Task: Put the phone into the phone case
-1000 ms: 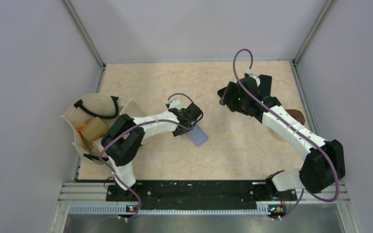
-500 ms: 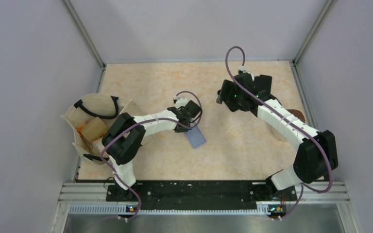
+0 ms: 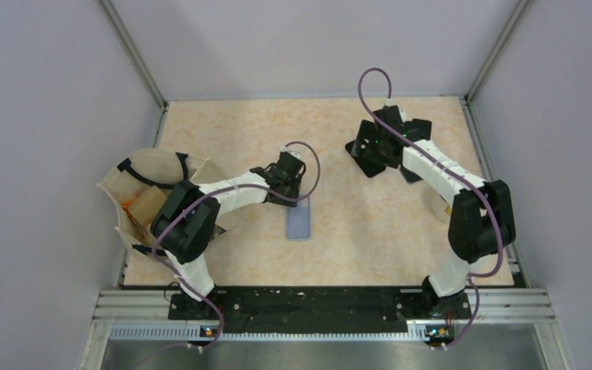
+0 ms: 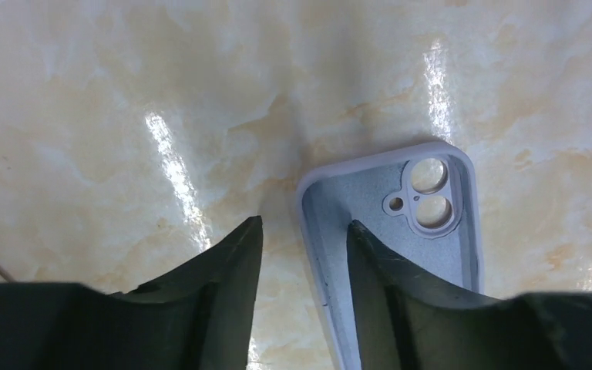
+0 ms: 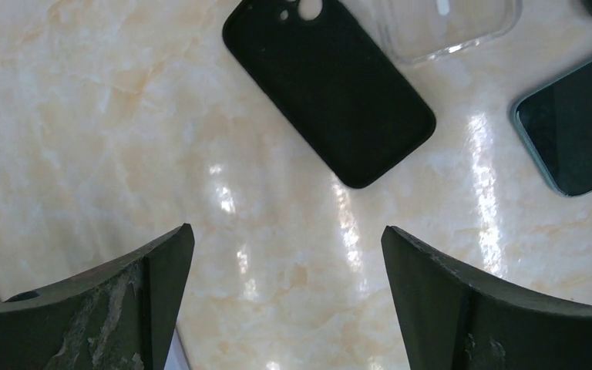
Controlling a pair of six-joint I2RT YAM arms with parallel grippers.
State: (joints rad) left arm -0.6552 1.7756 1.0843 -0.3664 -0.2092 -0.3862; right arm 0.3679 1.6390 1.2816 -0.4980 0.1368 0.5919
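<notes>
Loosely parted, the left jaws straddled one wall of the lilac case [image 4: 432, 258], unclamped. Beyond the wide-open right jaws lay a black case [image 5: 329, 91] and a phone [image 5: 574, 127].

Top cam overhead; wrist cams close, downward.

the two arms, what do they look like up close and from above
White links with bulky black joint housings on the left arm and right arm; a purple cable loops along each. The left tool and right tool have dark wedge-shaped fingers, the right's scuffed pale.
</notes>
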